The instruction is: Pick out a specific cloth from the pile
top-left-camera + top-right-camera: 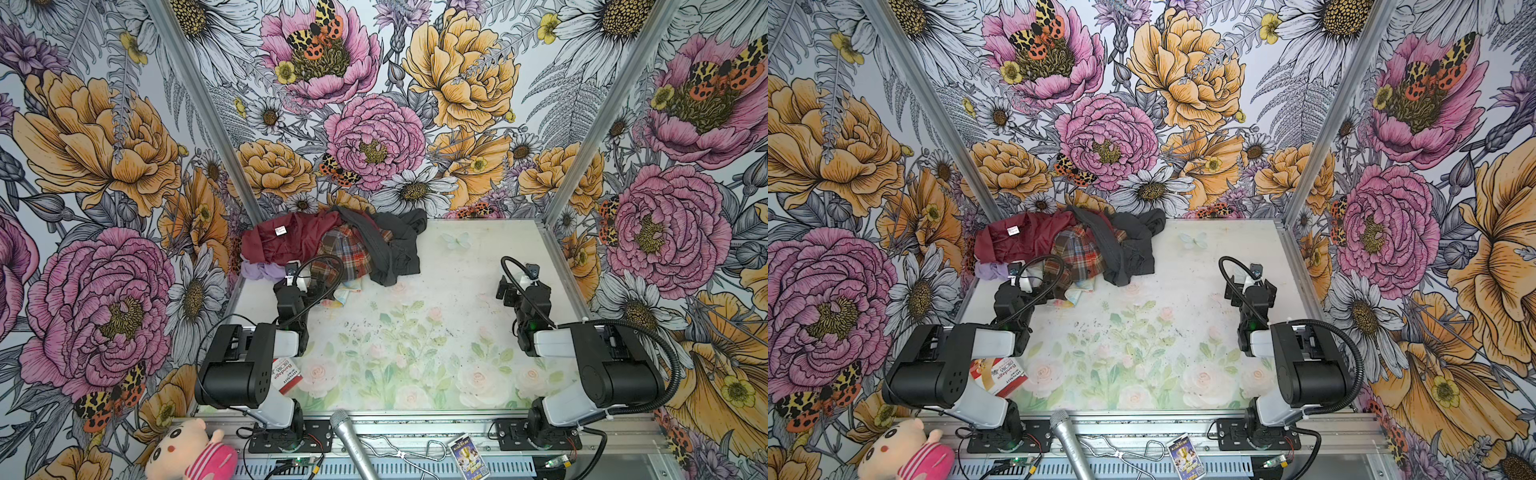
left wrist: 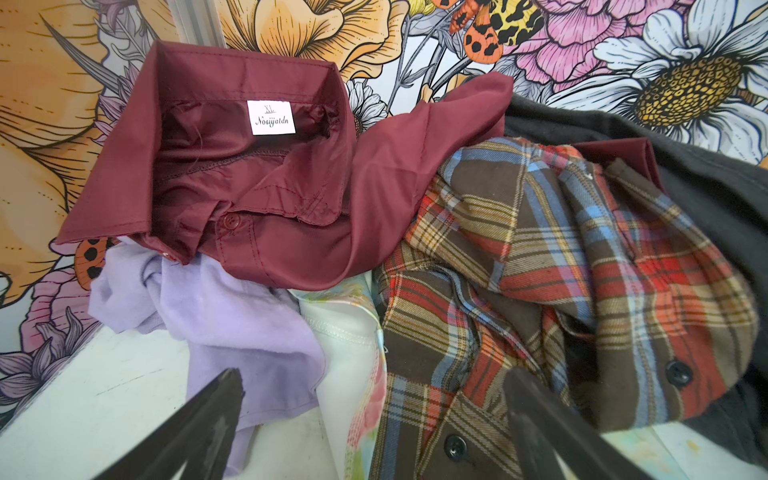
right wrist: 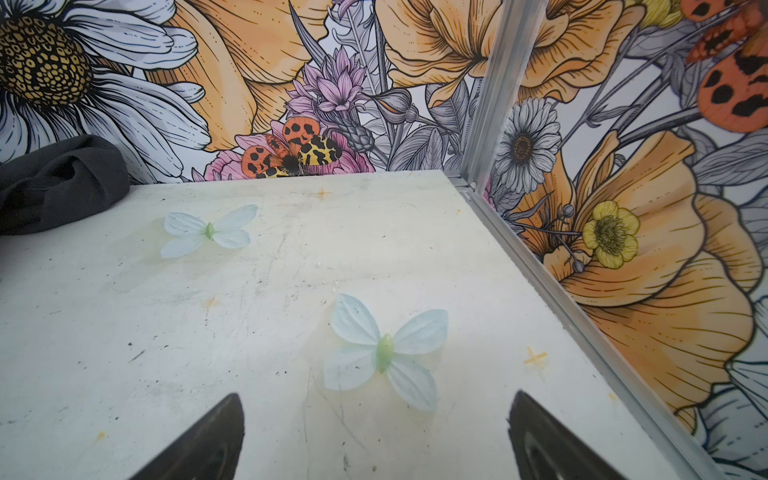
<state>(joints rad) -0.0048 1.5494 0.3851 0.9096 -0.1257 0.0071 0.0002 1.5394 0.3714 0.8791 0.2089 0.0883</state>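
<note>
Cloth [image 2: 232, 316]: lilac, thin, soft, matte, crumpled in loose folds. It lies at the edge of the pile [image 1: 332, 245], partly under the maroon shirt [image 2: 257, 199], whose collar and buttoned placket overlap it.

Maroon shirt: smooth, faintly glossy weave, stiff collar, white tag [image 2: 271, 117]. Touching it is a brushed plaid shirt [image 2: 561, 270], domed, with dark buttons. Beyond that lies a grey garment [image 1: 395, 249]. A pastel piece [image 2: 345, 332] with a stitched hem emerges from under the maroon shirt, between cloth and plaid.

Left gripper [image 2: 374, 378]: near the maroon shirt, jaws spread wide, empty. Right gripper [image 3: 374, 399]: well apart from the maroon shirt, over bare table [image 3: 249, 332], jaws wide, empty.
</note>
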